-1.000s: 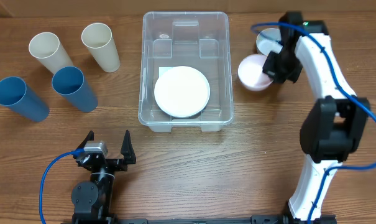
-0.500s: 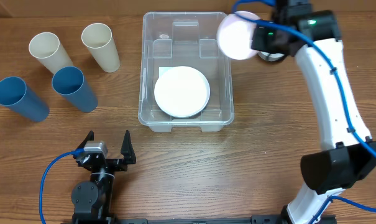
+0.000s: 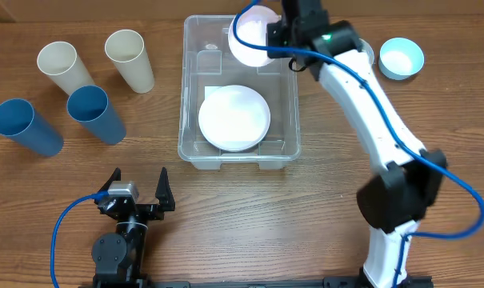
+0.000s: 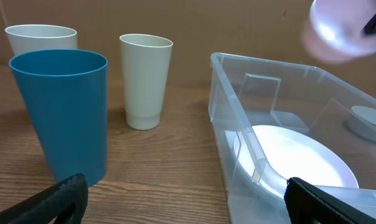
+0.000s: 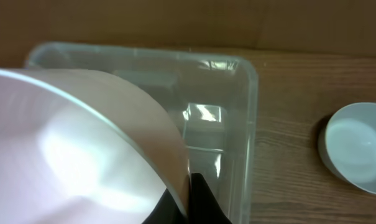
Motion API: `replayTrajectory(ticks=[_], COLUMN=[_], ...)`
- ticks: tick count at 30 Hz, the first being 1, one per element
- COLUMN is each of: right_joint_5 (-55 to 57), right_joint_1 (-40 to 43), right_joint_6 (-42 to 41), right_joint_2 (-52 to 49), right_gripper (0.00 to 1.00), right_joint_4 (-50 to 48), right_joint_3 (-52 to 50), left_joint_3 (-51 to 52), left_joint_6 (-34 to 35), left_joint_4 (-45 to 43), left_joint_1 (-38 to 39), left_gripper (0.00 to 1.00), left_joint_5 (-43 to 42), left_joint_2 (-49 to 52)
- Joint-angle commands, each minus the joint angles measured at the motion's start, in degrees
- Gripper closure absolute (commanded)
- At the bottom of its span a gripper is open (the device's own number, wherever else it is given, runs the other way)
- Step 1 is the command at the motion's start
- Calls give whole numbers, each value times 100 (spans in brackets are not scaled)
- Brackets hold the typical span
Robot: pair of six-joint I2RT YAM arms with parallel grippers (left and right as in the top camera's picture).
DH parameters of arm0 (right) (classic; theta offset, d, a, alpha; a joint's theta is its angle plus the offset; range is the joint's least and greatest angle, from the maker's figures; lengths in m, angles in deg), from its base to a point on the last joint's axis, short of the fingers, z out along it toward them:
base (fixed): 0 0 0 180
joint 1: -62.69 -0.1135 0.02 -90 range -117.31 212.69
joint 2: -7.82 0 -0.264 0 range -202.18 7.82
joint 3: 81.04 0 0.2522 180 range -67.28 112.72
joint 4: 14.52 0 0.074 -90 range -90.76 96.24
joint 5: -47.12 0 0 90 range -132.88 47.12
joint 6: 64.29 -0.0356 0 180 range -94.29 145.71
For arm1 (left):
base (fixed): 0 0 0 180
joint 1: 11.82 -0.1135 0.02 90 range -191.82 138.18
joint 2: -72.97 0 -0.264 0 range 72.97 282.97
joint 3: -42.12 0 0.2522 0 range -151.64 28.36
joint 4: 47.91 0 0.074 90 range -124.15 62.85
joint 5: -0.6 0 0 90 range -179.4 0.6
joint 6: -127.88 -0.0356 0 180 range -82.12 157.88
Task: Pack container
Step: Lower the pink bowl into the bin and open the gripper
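Container [image 3: 238,92], the large clear rectangular plastic bin with rounded corners and thick rim, sits mid-worktop [image 3: 322,208], long axis running away from the robot. Round white plate [image 3: 234,118] lies flat on its floor, toward the near end. A white label shows under the plate's edge.

Right gripper [image 3: 275,34] is over the bin's far right corner, jaws closed on the rim of a pale pink round bowl [image 3: 250,36]. Bowl is tilted, held in the air above the far end of the bin, not touching it. Right wrist view: pink bowl [image 5: 76,146] fills the left of frame, two dark fingertips [image 5: 203,199] pinching its edge, bin's far end below.

Light blue round bowl [image 3: 402,58] sits upright on the worktop, right of the bin, well apart from it.

Left gripper [image 3: 138,196] is parked near the robot's base, jaws spread wide, holding nothing.

Left of the bin: two cream plastic cups [image 3: 64,67] [image 3: 130,60] and two blue plastic cups [image 3: 96,114] [image 3: 27,126], one blue cup's rim overlapping a cream cup's base in the overhead view, all untouched.
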Motion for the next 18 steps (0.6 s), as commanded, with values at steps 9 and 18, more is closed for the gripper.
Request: replayTrajectory(ticks=[9,18], right_joint_5=[667,693], right_joint_1=[35,50], right_joint_6=[284,282], right_joint_2=[-1036,-1241], right_gripper=[96,93], right_joint_4=[-568,-728], right_joint_3=[103,103], left_joint_3=[20,20], left_joint_6=[-44,-44], left_joint_4=[11,11], left_joint_1=[-57,-57], left_gripper=[0,0], left_joint_5=[33,33], left_joint_2=[-42,-42])
